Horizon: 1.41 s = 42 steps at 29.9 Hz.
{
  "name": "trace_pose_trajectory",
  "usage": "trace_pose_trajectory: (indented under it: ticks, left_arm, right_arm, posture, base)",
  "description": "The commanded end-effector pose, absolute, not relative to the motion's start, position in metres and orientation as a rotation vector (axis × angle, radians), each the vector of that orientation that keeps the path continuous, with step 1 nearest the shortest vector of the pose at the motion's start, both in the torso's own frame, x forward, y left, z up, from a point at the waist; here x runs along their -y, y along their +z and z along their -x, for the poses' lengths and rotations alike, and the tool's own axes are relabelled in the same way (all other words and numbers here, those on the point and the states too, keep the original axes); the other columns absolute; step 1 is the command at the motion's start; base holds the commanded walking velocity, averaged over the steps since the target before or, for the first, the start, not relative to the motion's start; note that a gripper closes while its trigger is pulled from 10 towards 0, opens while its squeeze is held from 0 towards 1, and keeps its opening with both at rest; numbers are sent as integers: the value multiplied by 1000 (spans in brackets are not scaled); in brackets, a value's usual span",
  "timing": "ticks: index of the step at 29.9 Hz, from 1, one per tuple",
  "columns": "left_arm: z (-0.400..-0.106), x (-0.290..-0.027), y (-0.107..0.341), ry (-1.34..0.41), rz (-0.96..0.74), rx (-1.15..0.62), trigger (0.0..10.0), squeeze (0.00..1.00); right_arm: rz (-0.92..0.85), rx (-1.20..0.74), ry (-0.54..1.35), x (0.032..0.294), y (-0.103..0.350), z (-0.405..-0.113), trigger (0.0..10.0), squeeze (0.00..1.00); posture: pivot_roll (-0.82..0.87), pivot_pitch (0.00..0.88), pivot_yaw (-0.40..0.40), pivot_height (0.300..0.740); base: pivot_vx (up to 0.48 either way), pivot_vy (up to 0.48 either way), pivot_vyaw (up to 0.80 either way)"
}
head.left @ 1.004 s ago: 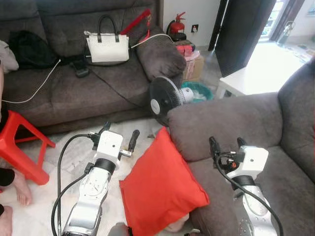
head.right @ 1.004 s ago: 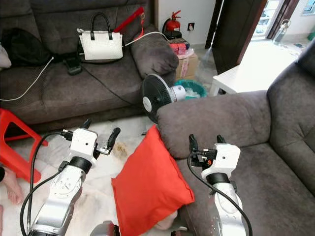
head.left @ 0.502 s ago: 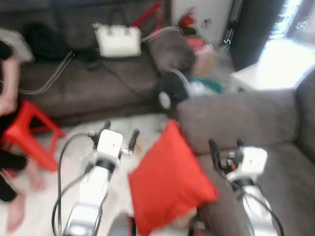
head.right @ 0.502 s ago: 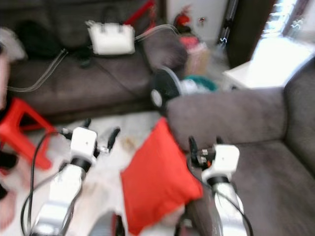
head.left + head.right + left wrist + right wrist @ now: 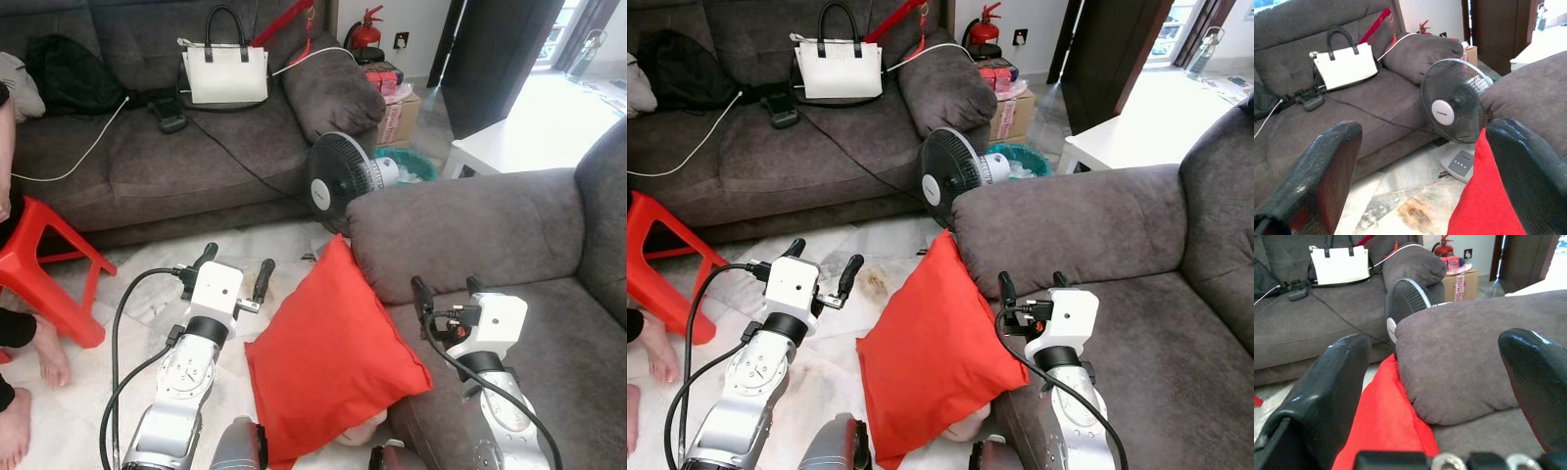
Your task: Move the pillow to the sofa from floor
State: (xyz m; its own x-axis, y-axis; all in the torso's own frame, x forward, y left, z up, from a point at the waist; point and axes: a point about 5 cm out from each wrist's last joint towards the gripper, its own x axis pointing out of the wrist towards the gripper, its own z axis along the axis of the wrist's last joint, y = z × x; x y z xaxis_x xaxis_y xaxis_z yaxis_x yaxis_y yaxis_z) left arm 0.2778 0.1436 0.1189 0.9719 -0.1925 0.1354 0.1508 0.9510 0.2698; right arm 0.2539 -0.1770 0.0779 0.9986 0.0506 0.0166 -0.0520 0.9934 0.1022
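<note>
A red square pillow (image 5: 328, 357) stands on the floor, leaning against the front of the grey sofa's armrest (image 5: 460, 230). My left gripper (image 5: 233, 268) hovers open just left of the pillow's upper edge, above the floor. Over the sofa seat (image 5: 578, 362), right of the pillow, my right gripper (image 5: 446, 291) is open and empty. In the left wrist view the pillow's corner (image 5: 1486, 196) lies near one finger. The right wrist view has the pillow (image 5: 1383, 421) tucked under the armrest (image 5: 1459, 362).
A black floor fan (image 5: 338, 186) stands behind the armrest. A second grey sofa (image 5: 167, 157) at the back holds a white handbag (image 5: 224, 73) and cables. A red plastic stool (image 5: 39, 259) and a person's bare feet (image 5: 44, 352) are at the left. A white table (image 5: 509, 147) is at the right.
The camera has swung and settled, so the scene sits slightly higher and to the right. Both grippers stay open in much the same pose, and the pillow has not moved.
</note>
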Motion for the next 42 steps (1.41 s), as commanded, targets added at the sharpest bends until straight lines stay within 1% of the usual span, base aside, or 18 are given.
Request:
trace_pose_trajectory:
  ticks: [1, 22, 37, 42]
  left_arm:
    - [-278, -141, 119, -181, -264, 169, 10000, 0]
    - [-279, -141, 118, -171, -210, 168, 10000, 0]
    - [-279, -142, 119, -165, -200, 168, 10000, 0]
    - [-279, -142, 119, -172, -204, 173, 10000, 0]
  right_arm:
    - [-97, 14, 45, 180, 79, -254, 10000, 0]
    - [-96, 13, 49, 180, 80, -255, 10000, 0]
    - [-95, 8, 52, 179, 79, -255, 10000, 0]
    - [-95, 5, 52, 179, 79, -255, 10000, 0]
  posture:
    - [136, 71, -14, 665]
    - [134, 69, -17, 665]
    - [135, 74, -19, 665]
    - [134, 74, -20, 665]
  base:
    - [0, -480, 0]
    - [0, 0, 0]
    - [0, 459, 0]
    - [0, 0, 0]
